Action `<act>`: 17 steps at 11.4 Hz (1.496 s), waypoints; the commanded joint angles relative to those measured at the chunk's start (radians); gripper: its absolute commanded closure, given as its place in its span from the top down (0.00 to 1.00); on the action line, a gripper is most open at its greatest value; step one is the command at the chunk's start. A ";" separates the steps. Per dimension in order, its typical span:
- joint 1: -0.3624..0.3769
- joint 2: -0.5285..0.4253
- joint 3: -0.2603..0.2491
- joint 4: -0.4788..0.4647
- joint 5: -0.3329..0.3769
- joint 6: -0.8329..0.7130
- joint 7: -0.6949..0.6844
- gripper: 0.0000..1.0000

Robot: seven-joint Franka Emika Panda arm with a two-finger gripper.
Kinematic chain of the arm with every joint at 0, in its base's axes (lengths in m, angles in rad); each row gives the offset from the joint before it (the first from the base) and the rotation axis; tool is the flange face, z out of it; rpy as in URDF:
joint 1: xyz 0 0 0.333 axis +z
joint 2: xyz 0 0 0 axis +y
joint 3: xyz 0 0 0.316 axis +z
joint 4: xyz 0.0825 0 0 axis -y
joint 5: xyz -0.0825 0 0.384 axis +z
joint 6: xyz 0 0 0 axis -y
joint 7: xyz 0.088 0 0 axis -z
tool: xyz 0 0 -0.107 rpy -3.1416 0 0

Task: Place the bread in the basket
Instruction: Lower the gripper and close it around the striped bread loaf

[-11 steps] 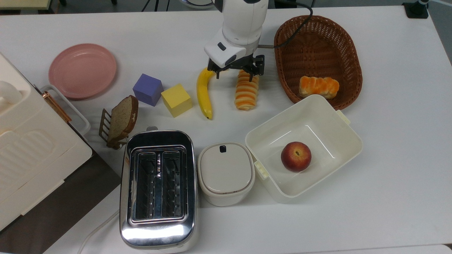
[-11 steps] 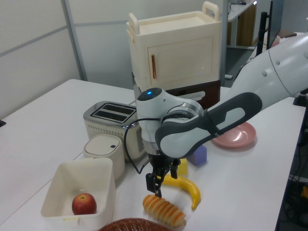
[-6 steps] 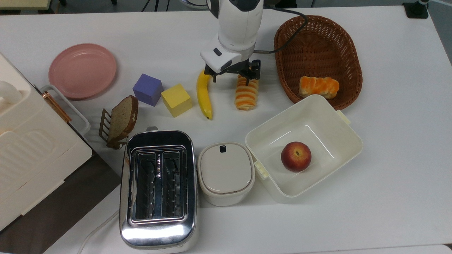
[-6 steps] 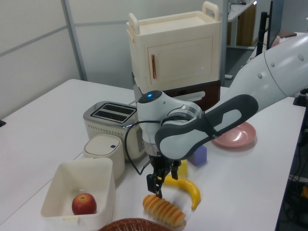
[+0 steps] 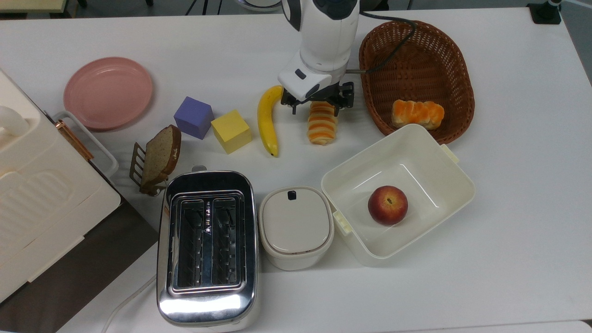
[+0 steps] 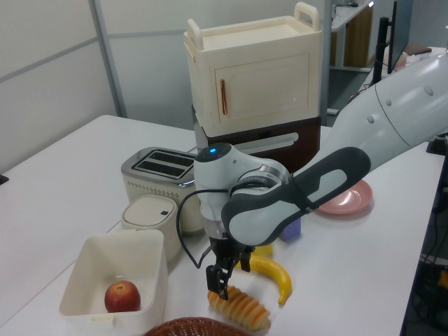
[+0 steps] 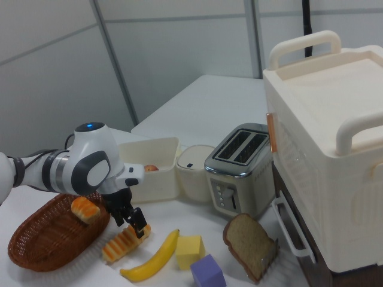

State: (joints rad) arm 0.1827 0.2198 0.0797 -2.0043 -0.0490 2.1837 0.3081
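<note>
The bread [image 5: 322,126] lay on the desk [image 5: 508,259] toward its far edge in the top view, between the banana [image 5: 267,118] on the top view's left and the basket [image 5: 418,76] on the top view's right, near the basket's rim but outside it. It was a long ridged roll striped orange and cream, lying flat with one end pointing toward the white tub [image 5: 455,178] that held an apple [image 5: 387,205]. A shorter orange-topped bun [image 5: 417,114] already sat inside the basket.

The pincer [image 5: 319,105] hung over the roll's far end, its two dark fingers spread to either side of it with a gap between them; it was released and not yet holding anything. In the left view the fingertips [image 6: 218,286] reached down to the roll's end [image 6: 238,309], and the right view showed them [image 7: 136,228] at the upper end of the roll [image 7: 122,242].

Judging by its look, the roll was probably light and somewhat soft, so a hard squeeze could dent it or make it bow. The ridges should give the fingers some purchase across its narrow width. A hold at the very end seemed risky: the long free part might droop or swing and slip out. Closing nearer the middle, across the short axis and in a groove between ridges, looked the safer choice, and the lift would need to clear the basket's raised side.
</note>
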 commanded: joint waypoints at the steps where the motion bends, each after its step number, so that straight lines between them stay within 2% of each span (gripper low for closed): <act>1: -0.009 -0.022 0.026 -0.024 -0.009 0.024 -0.003 1.00; 8: 0.001 0.030 0.048 -0.019 -0.018 0.064 -0.003 1.00; 10: 0.001 0.039 0.048 -0.017 -0.041 0.068 -0.001 0.71; 11: -0.002 0.044 0.046 -0.017 -0.041 0.083 -0.001 0.44; 12: -0.003 0.046 0.046 -0.017 -0.041 0.096 0.000 0.27; 13: -0.006 0.046 0.046 -0.017 -0.041 0.097 0.000 0.18; 14: -0.008 0.046 0.043 -0.017 -0.041 0.097 0.000 0.15; 17: -0.011 0.040 0.038 -0.008 -0.041 0.093 0.000 0.12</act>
State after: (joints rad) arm 0.1765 0.2694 0.1220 -2.0056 -0.0727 2.2502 0.3081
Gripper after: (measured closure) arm 0.802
